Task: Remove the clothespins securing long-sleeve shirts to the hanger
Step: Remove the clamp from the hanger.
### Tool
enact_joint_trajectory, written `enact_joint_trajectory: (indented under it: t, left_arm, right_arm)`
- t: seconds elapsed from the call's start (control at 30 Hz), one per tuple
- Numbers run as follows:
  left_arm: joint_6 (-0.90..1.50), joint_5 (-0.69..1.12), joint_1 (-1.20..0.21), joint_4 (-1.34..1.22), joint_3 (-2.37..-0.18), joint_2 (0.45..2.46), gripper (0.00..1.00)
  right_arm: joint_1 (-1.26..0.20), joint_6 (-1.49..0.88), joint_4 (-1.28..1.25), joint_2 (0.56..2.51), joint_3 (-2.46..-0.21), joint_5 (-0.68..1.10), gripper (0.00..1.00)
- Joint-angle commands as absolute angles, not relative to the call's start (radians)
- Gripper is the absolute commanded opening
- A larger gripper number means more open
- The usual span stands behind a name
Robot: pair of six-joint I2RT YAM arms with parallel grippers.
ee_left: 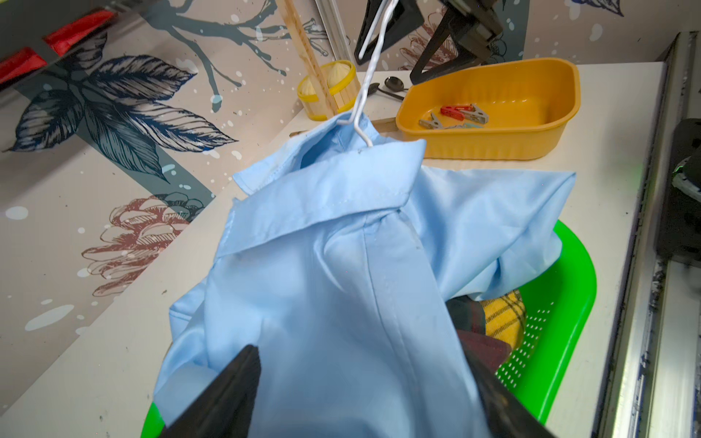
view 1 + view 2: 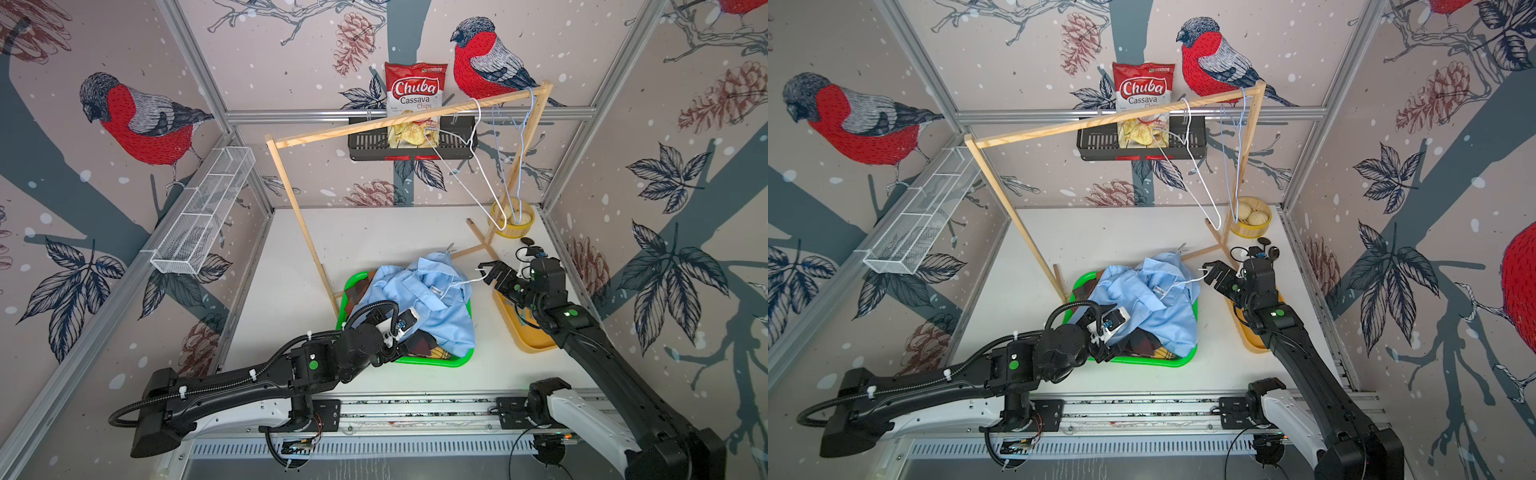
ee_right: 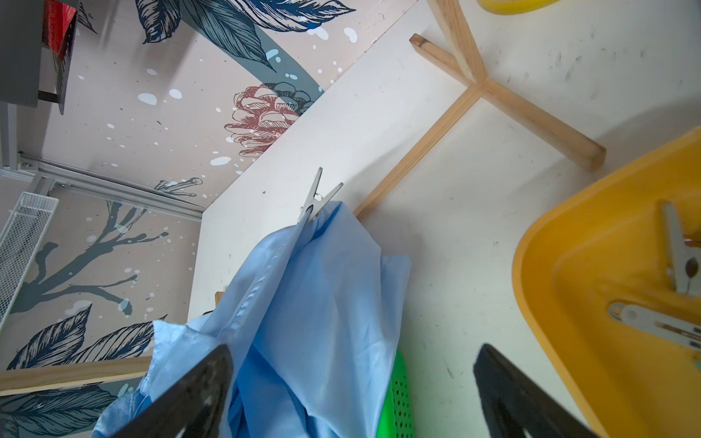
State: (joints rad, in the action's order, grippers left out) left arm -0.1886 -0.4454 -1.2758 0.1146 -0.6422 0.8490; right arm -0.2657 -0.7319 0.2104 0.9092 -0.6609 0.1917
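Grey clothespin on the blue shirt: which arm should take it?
Right, probably. The right gripper is open and nearer the clothespin, which its wrist view shows straight ahead; the left gripper is over the near end of the light blue shirt.

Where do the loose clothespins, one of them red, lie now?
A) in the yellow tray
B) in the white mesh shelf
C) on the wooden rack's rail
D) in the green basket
A: the clothespins lie on the floor of the yellow tray.
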Motion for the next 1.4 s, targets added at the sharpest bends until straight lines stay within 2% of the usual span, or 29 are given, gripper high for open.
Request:
enact_joint_trajectory:
  t: [0.0,0.33,0.47,0.73,0.87,0.93,1.03,1.13,1.23,1.37]
  left_arm:
    - [-0.226,-0.439,-1.287,0.109,-0.705,0.867,0.78]
    - [-0.291,-0.307,-1.307,0.062,-0.878,1.03,0.8]
    - [-0.271,-0.371,-1.306,0.061,-0.848,1.037,0.8]
    - [-0.156,-0.301,-1.307,0.193,-0.77,0.836,0.84]
    - [-0.132,-0.195,-1.307,0.264,-0.758,0.744,0.86]
    - [-0.129,-0.133,-1.306,0.3,-0.754,0.735,0.87]
    - [-0.102,-0.152,-1.305,0.322,-0.736,0.745,0.88]
    - [-0.107,-0.094,-1.305,0.293,-0.711,0.739,0.89]
    - [-0.128,-0.154,-1.304,0.284,-0.715,0.81,0.88]
    - [-0.137,-0.395,-1.296,0.259,-0.7,0.935,0.75]
  right_arm:
    - [-0.266,-0.717,0.193,0.908,-0.669,0.185,1.0]
    - [-0.267,-0.71,0.187,0.914,-0.664,0.203,1.0]
    - [-0.268,-0.713,0.172,0.925,-0.652,0.22,1.0]
    - [-0.283,-0.716,0.153,0.959,-0.665,0.231,1.0]
    - [-0.303,-0.716,0.148,0.984,-0.678,0.222,1.0]
    - [-0.312,-0.72,0.142,0.996,-0.682,0.221,1.0]
    - [-0.329,-0.726,0.135,1.013,-0.691,0.217,1.0]
    - [-0.354,-0.727,0.135,1.029,-0.703,0.199,1.0]
    - [-0.369,-0.729,0.132,1.047,-0.701,0.186,1.0]
    - [-0.365,-0.726,0.126,1.065,-0.692,0.189,1.0]
